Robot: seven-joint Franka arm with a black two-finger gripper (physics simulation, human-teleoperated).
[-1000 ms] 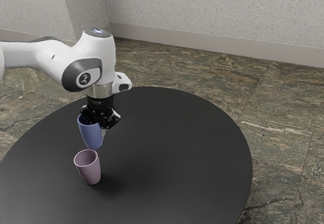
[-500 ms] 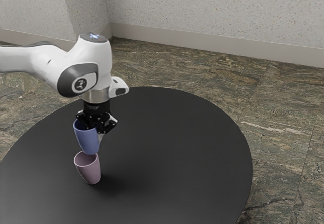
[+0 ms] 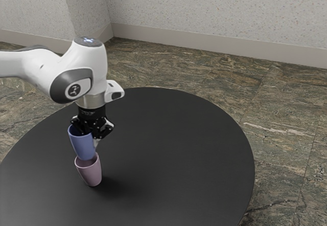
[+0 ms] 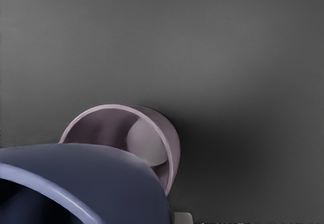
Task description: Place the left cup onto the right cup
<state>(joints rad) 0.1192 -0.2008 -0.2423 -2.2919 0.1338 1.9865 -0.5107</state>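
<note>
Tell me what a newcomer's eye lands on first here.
The fingers hold a tilted blue cup by its rim, base at the mouth of a pink cup. The pink cup stands on a round black table, toward the exterior view's left.

Base of the blue cup [image 3: 82, 144] meets the mouth of the pink cup [image 3: 89, 171]; whether they touch, I can't tell. The gripper [image 3: 89, 133] covers part of the blue rim. The table [image 3: 179, 149] runs off the near edge and the arm [image 3: 25, 70] off the exterior view's left. In the wrist view the blue cup [image 4: 76, 183] is blurred and cropped, masking part of the pink cup [image 4: 152, 133].
</note>
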